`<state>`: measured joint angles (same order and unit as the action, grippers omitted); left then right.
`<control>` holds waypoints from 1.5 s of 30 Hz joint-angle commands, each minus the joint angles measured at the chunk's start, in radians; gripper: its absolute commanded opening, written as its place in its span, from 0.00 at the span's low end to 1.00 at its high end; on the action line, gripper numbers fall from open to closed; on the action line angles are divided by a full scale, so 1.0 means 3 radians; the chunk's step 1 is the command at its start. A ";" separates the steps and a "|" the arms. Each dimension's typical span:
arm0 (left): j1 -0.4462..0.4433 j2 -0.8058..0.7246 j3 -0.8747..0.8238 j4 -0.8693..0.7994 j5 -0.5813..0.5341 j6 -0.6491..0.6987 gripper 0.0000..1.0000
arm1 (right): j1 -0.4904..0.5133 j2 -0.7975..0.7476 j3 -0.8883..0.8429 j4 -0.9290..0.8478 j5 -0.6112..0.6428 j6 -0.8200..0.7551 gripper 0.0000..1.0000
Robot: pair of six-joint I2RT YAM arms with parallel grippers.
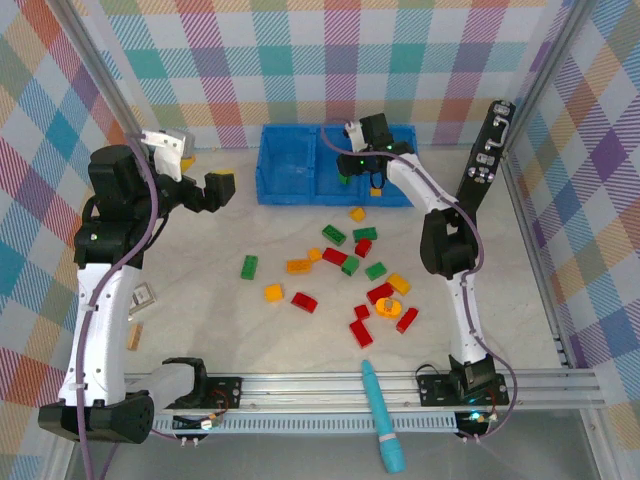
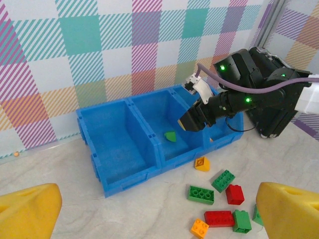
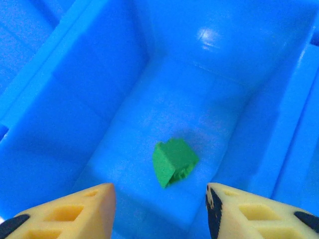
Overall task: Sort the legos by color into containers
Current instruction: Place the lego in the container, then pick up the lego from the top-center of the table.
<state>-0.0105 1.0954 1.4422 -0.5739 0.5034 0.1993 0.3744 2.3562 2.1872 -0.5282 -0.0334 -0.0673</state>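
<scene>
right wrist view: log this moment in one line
right gripper: open above bin middle compartment | green lego: loose in that compartment | left gripper: open, empty | orange lego: in bin right compartment | other legos: on table

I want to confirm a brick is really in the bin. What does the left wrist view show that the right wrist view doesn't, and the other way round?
Left wrist view: the whole blue bin with its three compartments, loose legos on the table, and the right gripper over the middle compartment. Right wrist view: a close look down into that compartment, with the yellow fingertips apart and touching nothing. Both: one green brick lying tilted on the compartment floor, free of the gripper.
</scene>
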 commanded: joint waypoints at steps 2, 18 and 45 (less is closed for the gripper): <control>0.0045 -0.0102 -0.0040 0.0029 0.0020 0.0016 1.00 | 0.0023 -0.0679 -0.0407 -0.0093 0.0123 0.0132 0.52; 0.0045 -0.0233 -0.0144 0.0098 0.0036 -0.0017 1.00 | 0.0078 -0.1367 -0.2015 0.0180 -0.0242 0.1492 0.70; 0.0045 -0.0308 -0.0187 0.0088 -0.0065 0.0073 1.00 | 0.0363 -0.0469 -0.1608 0.0178 0.0887 0.1497 0.79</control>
<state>-0.0105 0.9966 1.3903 -0.5701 0.4843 0.2035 0.4774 2.1921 1.6592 -0.4873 0.2031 0.3843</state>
